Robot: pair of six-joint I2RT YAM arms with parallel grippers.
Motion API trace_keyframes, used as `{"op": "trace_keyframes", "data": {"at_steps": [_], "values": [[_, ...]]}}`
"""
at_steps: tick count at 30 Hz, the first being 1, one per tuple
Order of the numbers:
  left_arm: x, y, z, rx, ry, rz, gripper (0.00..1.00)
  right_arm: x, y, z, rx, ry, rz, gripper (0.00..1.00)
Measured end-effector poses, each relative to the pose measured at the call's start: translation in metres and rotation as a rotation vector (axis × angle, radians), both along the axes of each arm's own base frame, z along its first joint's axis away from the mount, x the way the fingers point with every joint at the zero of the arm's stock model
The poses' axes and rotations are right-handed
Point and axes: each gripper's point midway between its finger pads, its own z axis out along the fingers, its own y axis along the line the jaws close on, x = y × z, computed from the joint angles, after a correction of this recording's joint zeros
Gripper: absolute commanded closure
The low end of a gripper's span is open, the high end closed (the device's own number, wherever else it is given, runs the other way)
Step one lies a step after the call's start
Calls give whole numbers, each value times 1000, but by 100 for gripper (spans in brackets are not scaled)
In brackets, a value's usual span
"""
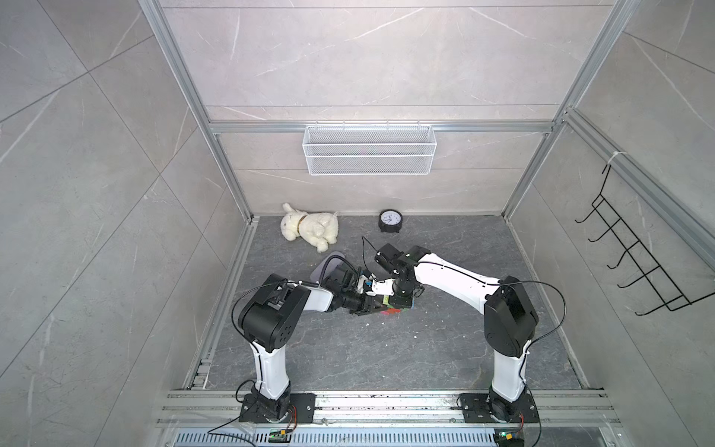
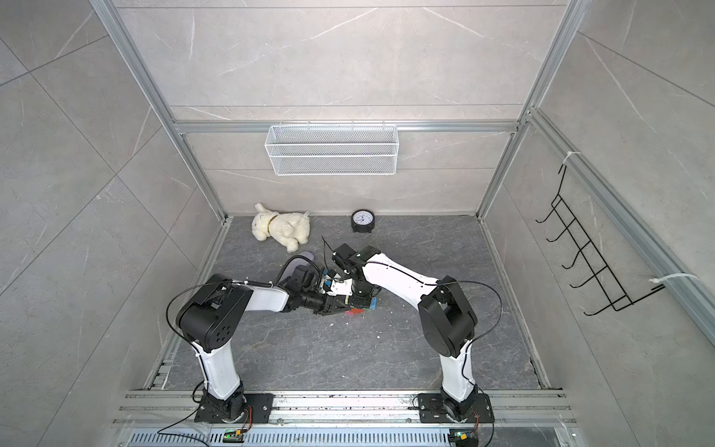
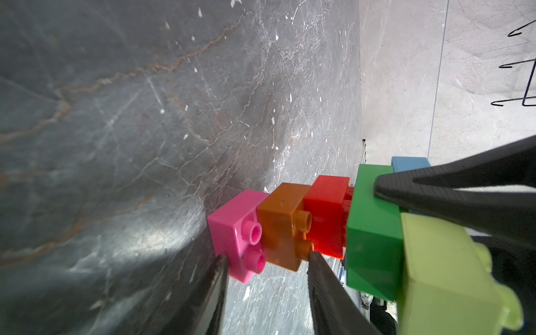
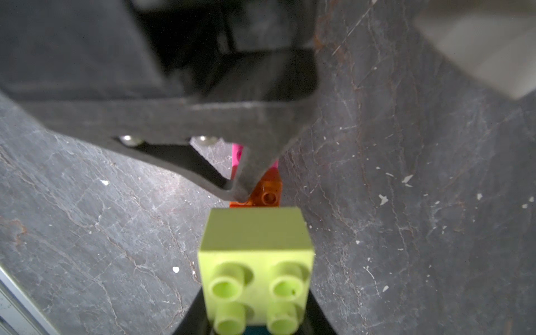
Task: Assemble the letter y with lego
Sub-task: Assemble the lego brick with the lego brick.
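The letter y [image 3: 371, 232] lies on its side just above the dark floor. It is a chain of lego: pink [image 3: 232, 226], orange [image 3: 278, 220], red [image 3: 324, 214] and green, with a yellow-green prong [image 3: 441, 269] and a blue one [image 3: 409, 164]. My left gripper [image 3: 267, 256] is shut on the pink and orange end of the stem. My right gripper [image 4: 256, 304] is shut on the letter y at the yellow-green prong [image 4: 255, 240], one finger [image 3: 435, 188] lying on the green brick. In both top views the two grippers meet at the figure [image 1: 392, 309] [image 2: 358, 309] mid-floor.
A white plush dog [image 1: 309, 230] and a black clock [image 1: 390, 221] sit by the back wall. A lilac case [image 1: 329, 267] lies behind my left wrist. A wire basket [image 1: 369, 149] hangs on the back wall, a hook rack [image 1: 634, 255] on the right wall.
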Motion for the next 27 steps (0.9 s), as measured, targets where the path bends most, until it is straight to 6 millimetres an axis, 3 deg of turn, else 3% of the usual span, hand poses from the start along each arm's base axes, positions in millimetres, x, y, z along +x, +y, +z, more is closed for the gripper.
{"op": "trace_keyframes", "data": {"at_steps": [27], "values": [[0,1,0,0,3,1,55,-2,0,2,12,-25,-49,74]]}}
